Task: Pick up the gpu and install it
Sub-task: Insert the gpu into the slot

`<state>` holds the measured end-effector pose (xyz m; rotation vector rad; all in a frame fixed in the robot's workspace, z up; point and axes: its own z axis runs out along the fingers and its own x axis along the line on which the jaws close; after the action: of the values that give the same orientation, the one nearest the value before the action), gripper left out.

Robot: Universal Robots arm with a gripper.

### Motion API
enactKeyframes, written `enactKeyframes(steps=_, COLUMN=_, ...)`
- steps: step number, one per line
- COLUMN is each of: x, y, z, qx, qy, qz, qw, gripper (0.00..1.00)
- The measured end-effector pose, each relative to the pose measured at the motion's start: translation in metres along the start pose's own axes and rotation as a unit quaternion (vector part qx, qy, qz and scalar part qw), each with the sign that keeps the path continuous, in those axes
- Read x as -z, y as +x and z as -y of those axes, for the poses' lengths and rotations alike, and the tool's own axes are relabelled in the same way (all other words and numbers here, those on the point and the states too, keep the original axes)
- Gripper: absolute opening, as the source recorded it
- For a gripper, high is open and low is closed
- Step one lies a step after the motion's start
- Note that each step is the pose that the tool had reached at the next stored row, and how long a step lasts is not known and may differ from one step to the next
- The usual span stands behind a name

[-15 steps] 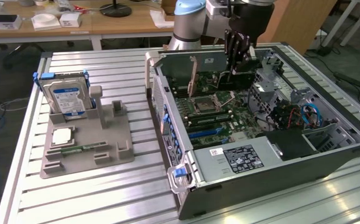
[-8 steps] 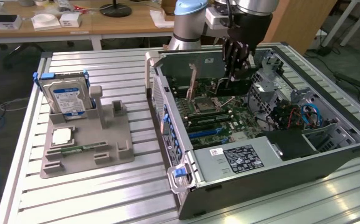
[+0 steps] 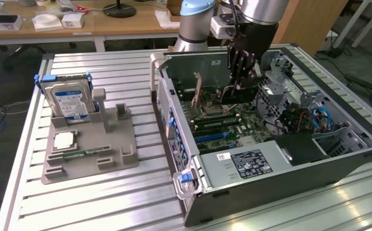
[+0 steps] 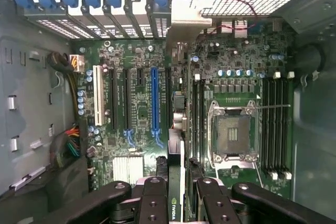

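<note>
1 slatted metal table (image 3: 109, 67), desks (image 3: 134, 24) behind

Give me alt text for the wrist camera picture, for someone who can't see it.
The black gripper holds the thin, dark gpu edge-on over a green motherboard inside an open computer case, close to a long blue expansion slot. An empty silver processor socket lies on the same board.

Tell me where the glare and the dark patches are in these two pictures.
Exterior view: light streaks the metal table white near the front; the computer case is dim inside, around the gripper. Wrist view: the motherboard is evenly lit, the case's rim glares white, the graphics card in the gripper looks dark.
</note>
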<state>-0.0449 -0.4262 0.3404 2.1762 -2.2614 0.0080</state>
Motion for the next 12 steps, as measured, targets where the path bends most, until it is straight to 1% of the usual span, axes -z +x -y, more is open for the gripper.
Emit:
enactKeyframes(steps=5, x=-0.0092, y=0.0, z=-0.0026, qx=0.0, qy=-0.0006, qz=-0.0003, qw=1.0, gripper=0.26)
enactKeyframes(steps=10, x=-0.0181, y=0.0, z=-0.0033, qx=0.0, qy=-0.0007, qz=0.0005, qw=1.0, gripper=0.26)
enactKeyframes(steps=12, x=-0.0212, y=0.001, z=-0.0033, qx=0.0, qy=-0.0007, qz=0.0001, qw=1.0, gripper=0.26)
